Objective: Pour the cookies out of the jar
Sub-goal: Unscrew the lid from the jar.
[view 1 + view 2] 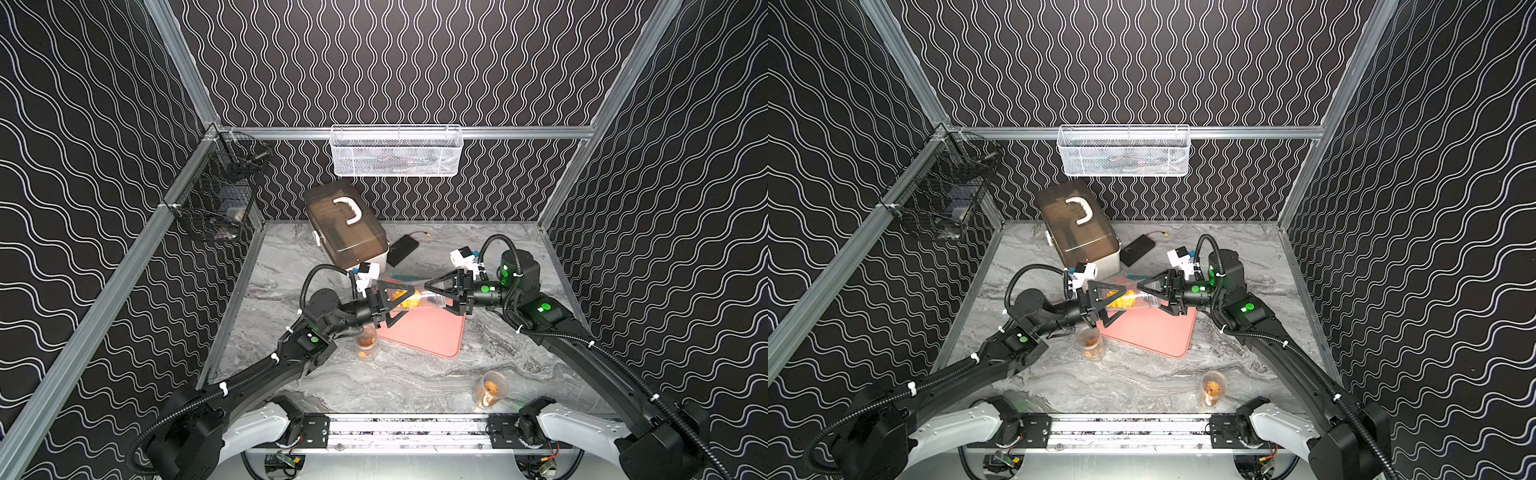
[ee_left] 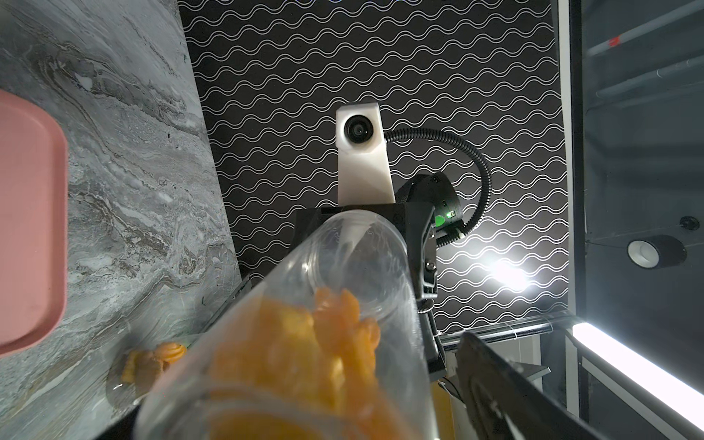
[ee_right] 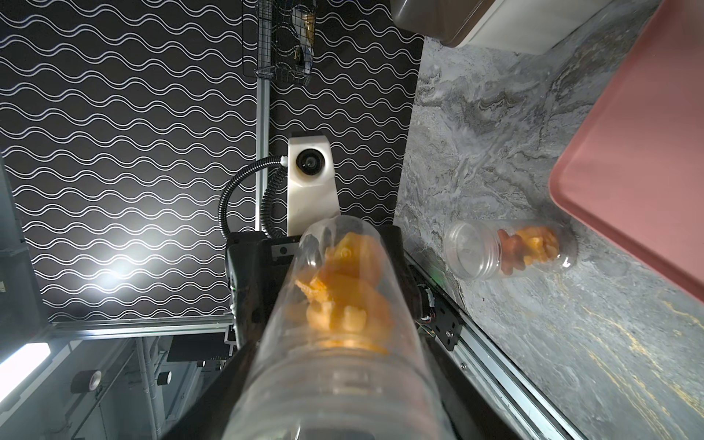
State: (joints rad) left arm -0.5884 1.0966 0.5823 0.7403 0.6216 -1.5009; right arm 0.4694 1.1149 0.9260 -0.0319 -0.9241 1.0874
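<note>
My right claw (image 1: 435, 297) is clenched on one end of the jar (image 1: 424, 298). My left claw (image 1: 409, 299) straddles the other end; it does not grip yet. The jar lies level above the pink tray (image 1: 432, 336), cookies (image 1: 401, 300) inside. I judge pouring not begun. Next, close the left claw on the jar and open the right one.

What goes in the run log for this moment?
right gripper: shut on jar | left gripper: open, astride jar's other end | jar: level, above pink tray | cookies: inside, by left gripper
</note>
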